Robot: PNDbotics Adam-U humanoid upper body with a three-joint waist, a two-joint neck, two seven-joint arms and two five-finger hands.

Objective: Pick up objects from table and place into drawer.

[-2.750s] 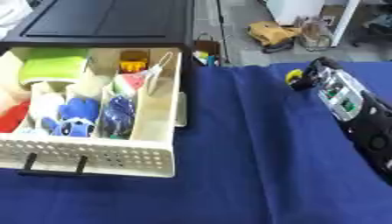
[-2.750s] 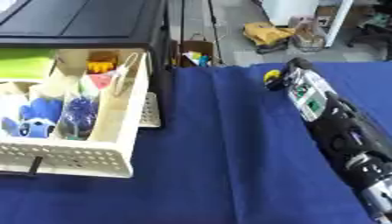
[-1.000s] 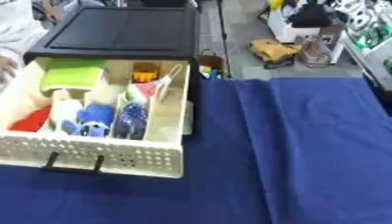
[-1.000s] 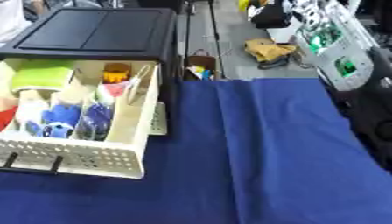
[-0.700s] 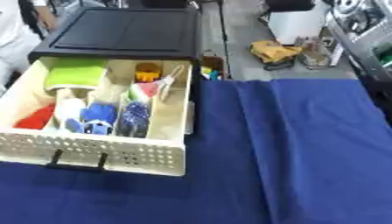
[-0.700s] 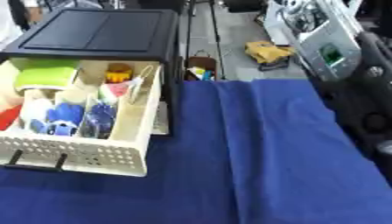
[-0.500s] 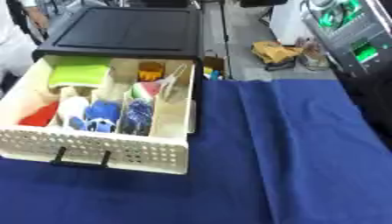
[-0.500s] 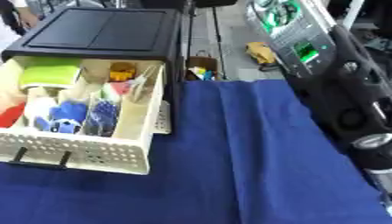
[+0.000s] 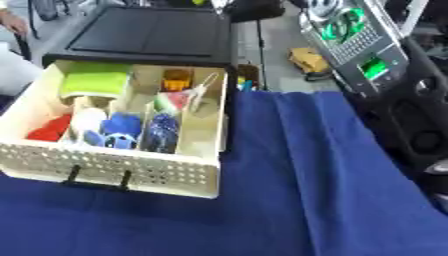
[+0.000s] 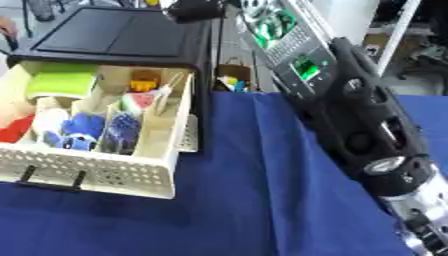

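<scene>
We cannot tell the state of the fingers: the right arm (image 10: 367, 115) crosses the right eye view from the upper middle down to the lower right corner, raised above the bench, and a dark blurred mass (image 10: 197, 9) shows at its far end, above the black cabinet top (image 10: 114, 32); a bit of yellow shows at the top edge, but whether anything is held there we cannot tell. No left hand shows in either view. On the arm we note a green-lit panel (image 10: 306, 66) and a perforated plate, with no legible writing or brand. The cream drawer (image 9: 122, 172) stands pulled out at the left, its perforated front carrying a dark handle (image 9: 94, 181). Inside lie a green block (image 9: 92, 81), an orange item (image 9: 176, 78), a red piece (image 9: 48, 129), a white object and several blue objects (image 9: 122, 126), packed in compartments. The blue cloth (image 9: 289, 200) over the bench lies open from the drawer's right wall across to the arm.
</scene>
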